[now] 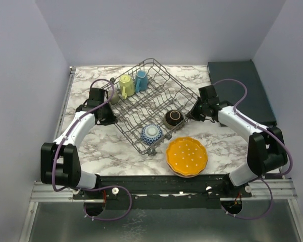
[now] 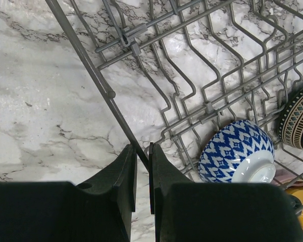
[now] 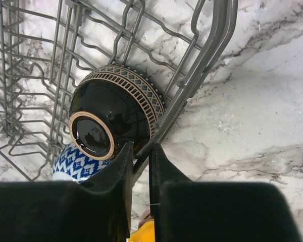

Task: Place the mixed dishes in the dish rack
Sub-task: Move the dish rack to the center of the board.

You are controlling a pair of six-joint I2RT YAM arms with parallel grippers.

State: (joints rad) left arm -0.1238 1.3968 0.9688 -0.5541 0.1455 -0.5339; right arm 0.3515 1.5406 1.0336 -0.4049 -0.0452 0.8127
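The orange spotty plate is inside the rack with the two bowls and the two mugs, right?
No. The orange plate lies on the table beside the rack, not inside it; the top view shows this. The blue-and-white bowl, dark bowl, yellow mug and blue mug are inside the rack.

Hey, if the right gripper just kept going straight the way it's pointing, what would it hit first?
The right gripper is closed on the dish rack rim wire, so it would push that first. The dark brown bowl sits just beyond and is probably next, though depth is unclear.
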